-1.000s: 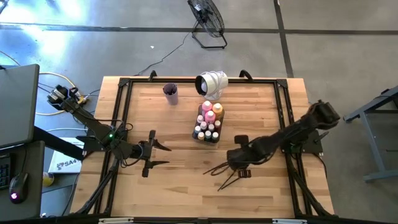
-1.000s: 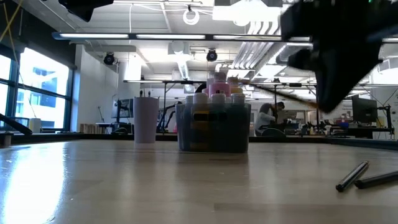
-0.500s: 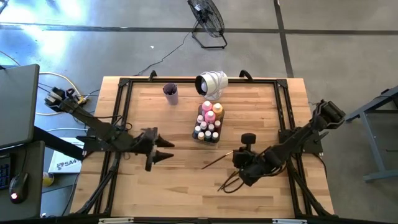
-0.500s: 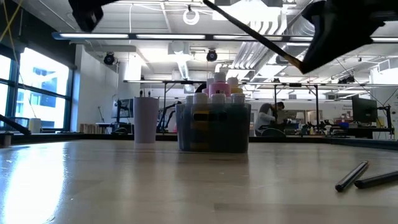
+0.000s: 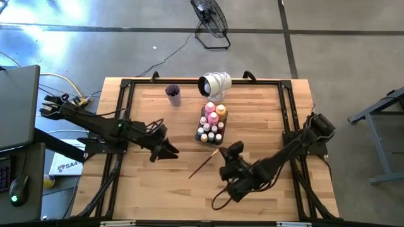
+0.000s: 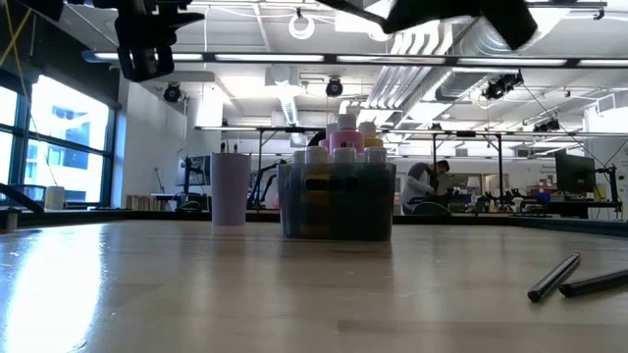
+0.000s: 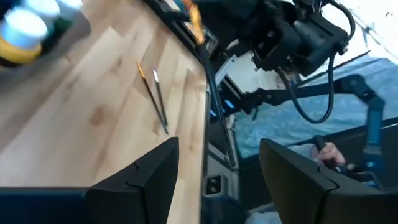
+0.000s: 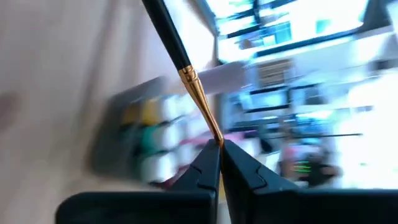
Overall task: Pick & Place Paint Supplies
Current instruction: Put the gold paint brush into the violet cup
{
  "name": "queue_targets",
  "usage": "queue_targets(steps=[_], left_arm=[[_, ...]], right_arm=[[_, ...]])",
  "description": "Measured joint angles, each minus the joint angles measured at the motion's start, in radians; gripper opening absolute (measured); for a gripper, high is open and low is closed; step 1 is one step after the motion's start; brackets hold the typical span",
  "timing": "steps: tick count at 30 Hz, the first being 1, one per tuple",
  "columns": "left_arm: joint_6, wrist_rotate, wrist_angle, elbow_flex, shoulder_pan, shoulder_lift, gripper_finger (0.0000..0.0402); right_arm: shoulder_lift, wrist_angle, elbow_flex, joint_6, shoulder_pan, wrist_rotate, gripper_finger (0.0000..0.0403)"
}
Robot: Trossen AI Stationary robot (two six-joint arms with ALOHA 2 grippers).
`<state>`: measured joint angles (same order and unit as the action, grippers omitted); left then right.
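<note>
Brush (image 5: 204, 165) is up in my right gripper (image 8: 216, 144), pinched tight, lower centre of the high view. Bottles (image 5: 211, 124) already sit in the tray (image 5: 199, 138) mid-frame. Two more brushes (image 6: 574, 277) wait on the table (low right). Left gripper (image 5: 165, 151) hangs wide, empty.

Wooden bench (image 5: 158, 183), black frame. On it stood: lilac cup (image 5: 173, 94), far left; clear tray (image 5: 211, 126) with paint bottles (image 5: 213, 116), centre; loose paintbrushes (image 6: 574, 277), right near side.
</note>
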<state>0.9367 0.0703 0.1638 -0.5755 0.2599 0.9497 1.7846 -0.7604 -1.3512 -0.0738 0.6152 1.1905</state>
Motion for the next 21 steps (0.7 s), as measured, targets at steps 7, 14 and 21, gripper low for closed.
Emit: queue_targets(steps=[7,14,21], left_arm=[[0.053,0.053,0.005,0.0,0.002,0.0,0.0219],[0.05,0.059,0.051,0.0,0.031,0.052,0.0219],[0.011,0.065,0.201,0.0,0.084,0.119,0.0219]], right_arm=[[0.054,0.3,-0.05,-0.377,-0.023,0.222,0.0003],[0.055,0.599,-0.05,-0.644,-0.052,0.138,0.0003],[0.055,0.614,-0.05,-0.665,-0.069,0.069,0.0003]])
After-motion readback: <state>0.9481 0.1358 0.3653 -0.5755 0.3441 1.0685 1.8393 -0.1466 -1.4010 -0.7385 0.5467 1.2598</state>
